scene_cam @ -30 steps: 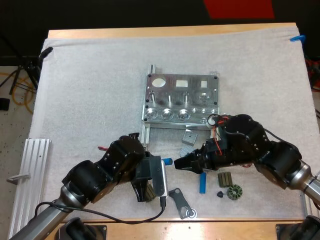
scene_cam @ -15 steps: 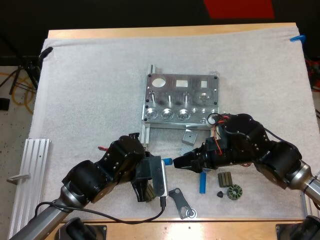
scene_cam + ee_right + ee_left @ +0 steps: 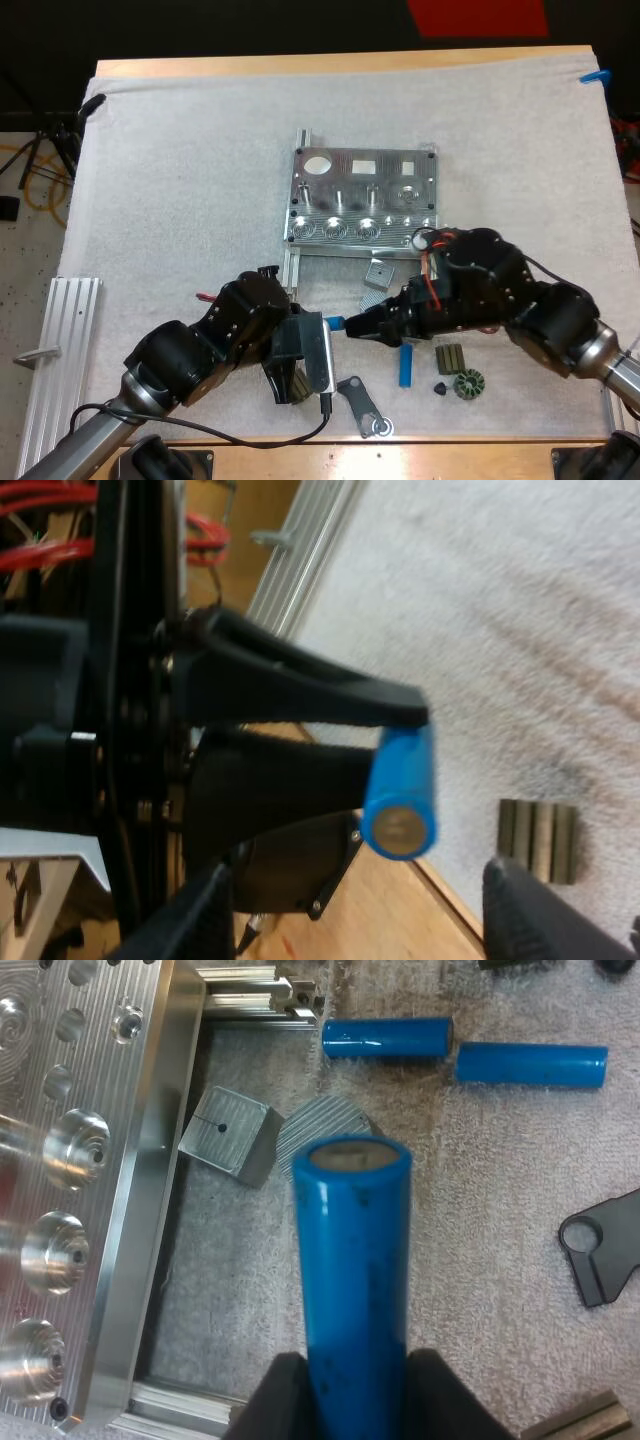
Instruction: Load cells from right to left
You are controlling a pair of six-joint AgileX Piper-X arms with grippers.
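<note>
Metal fixture [image 3: 362, 197]: bare bright metal, fine machining lines, shiny ringed recesses.
Blue cylinder [image 3: 357, 1290]: smooth glossy blue sleeve, dull grey end.
Left gripper [image 3: 356, 1380]: matt black, plastic-looking.
Mat [image 3: 200, 150]: white cloth, rough fuzzy nap, matt.
Table [image 3: 330, 63]: pale smooth wood, top edge of frame.
Small block [image 3: 227, 1135]: matt grey metal.
Disc [image 3: 325, 1132] beside it: finely ribbed metal.
Bracket [image 3: 605, 1250]: dark, matt.
Rail [image 3: 60, 340], lower left: ribbed silver metal.

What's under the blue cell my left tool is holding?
A ribbed round disc on the mat, beside a small metal block. The blue cell covers the disc's near part.
</note>
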